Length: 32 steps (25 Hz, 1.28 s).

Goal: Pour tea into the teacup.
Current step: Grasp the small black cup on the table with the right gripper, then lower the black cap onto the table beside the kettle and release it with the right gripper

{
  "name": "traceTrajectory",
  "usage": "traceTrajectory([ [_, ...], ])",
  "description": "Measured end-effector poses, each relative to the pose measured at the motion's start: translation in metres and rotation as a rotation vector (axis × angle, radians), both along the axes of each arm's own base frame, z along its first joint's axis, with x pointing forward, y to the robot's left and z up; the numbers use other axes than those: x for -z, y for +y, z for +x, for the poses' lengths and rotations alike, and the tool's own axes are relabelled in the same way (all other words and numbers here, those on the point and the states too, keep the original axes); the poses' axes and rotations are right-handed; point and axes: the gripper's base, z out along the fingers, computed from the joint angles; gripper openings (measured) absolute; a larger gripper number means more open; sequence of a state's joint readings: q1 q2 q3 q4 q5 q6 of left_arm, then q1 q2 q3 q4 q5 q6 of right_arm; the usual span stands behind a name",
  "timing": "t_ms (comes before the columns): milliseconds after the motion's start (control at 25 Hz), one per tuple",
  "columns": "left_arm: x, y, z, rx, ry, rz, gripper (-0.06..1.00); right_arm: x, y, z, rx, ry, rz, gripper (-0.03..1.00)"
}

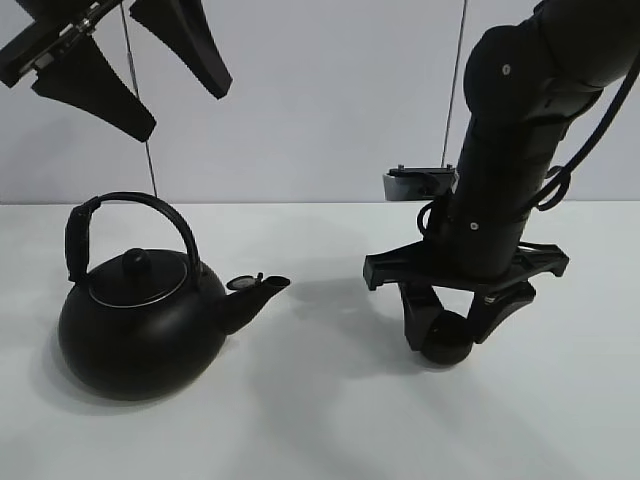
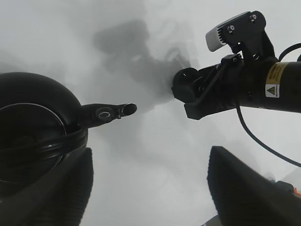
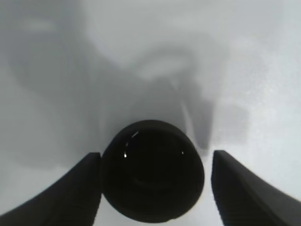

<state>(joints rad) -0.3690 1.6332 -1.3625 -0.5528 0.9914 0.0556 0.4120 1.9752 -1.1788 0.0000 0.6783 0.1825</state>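
A white bench point(image 1: 320, 430) with a large round black kettle point(image 1: 140, 320) standing upright at 9 o'clock in the high view and a small black teacup point(image 1: 446, 348) at 3 o'clock, well apart from the kettle's spout point(image 1: 255, 292), which aims toward it.

The right claw point(image 1: 447, 335) is down at the bench with its fingers spread, one on each side of the teacup. In the right wrist view the teacup point(image 3: 153, 169) sits between the two fingers point(image 3: 84, 188): one looks to be touching its wall, and a clear gap shows at the other, so the cup is straddled, not clamped.

The left claw point(image 1: 183, 108) hangs high at 11 o'clock, fingers wide apart and holding nothing, above the kettle's arched handle point(image 1: 135, 203).

No tea is seen running. The cup's inside is dark, with a few glints, and whether it holds liquid cannot be told.

Pouring looks not yet begun; this reads as the set-up, the cup being steadied or placed. Next, the right claw would probably close on the cup; later the left claw would need to drop onto the handle, close, lift the kettle and tip it, with spout and cup brought close together
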Motion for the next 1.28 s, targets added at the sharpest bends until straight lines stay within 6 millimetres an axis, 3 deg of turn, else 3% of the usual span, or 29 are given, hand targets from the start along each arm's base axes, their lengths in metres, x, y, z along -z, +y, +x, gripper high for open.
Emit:
traceTrajectory([
  [480,0.000,0.000,0.000,0.000,0.000,0.000,0.50,-0.002,-0.001,-0.003,-0.001,0.029,-0.013,0.40],
  [840,0.000,0.000,0.000,0.000,0.000,0.000,0.50,-0.039,0.003,0.002,-0.021,-0.007,0.026,0.40],
  [1080,0.000,0.000,0.000,0.000,0.000,0.000,0.50,-0.051,0.023,0.005,-0.083,-0.039,0.105,0.40],
  [1280,0.000,0.000,0.000,0.000,0.000,0.000,0.50,-0.040,0.052,-0.004,-0.161,-0.055,0.119,0.40],
])
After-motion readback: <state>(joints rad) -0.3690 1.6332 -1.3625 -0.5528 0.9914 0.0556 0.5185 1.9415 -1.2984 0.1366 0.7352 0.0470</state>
